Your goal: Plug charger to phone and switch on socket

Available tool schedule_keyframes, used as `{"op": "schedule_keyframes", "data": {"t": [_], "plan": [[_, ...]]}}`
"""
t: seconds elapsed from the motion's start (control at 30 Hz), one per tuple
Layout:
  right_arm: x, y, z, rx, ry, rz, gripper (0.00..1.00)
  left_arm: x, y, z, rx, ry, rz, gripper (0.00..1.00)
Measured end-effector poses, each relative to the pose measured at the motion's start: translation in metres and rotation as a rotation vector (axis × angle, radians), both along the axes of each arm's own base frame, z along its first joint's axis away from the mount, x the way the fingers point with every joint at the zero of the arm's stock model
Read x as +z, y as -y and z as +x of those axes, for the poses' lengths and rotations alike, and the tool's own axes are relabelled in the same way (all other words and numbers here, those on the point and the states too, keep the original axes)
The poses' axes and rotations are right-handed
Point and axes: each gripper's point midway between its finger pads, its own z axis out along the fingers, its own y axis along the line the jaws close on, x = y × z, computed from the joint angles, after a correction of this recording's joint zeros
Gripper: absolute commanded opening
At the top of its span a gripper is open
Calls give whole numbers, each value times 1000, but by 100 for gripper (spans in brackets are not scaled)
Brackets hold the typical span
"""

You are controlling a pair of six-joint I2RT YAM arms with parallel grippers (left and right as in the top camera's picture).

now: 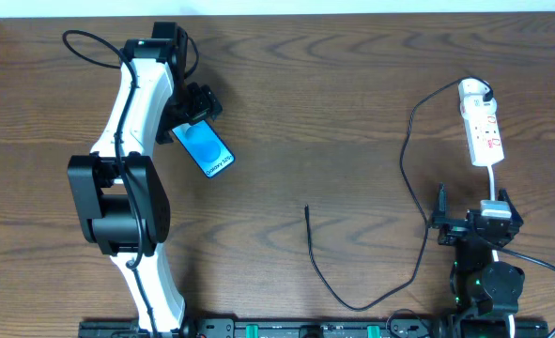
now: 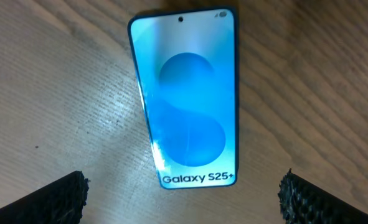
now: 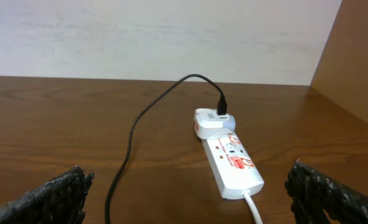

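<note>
Left pincer [image 2: 184, 196], spread wide, hangs over phone [image 2: 187, 99].

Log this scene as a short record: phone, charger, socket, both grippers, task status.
phone: flat on the table, screen up and lit
charger: adapter sits at the socket's far end; plug tip lies free on the table, apart from the phone
socket: on the table ahead of the right gripper; switch state too small to tell
left gripper: open, over the phone's upper end, not gripping
right gripper: open, empty
status: charger not yet in phone
</note>
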Motion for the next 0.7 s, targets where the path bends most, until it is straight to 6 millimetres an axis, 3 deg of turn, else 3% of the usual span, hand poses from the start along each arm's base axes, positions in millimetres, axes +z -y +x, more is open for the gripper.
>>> {"op": "schedule_keyframes", "data": {"t": [0.53,0.7], "plan": [[0,0,0,0,0,0,99,-1,0,2,91,7,-5,98],[0,0,0,0,0,0,99,-15,0,-4,110,-13,-5,98]]}}
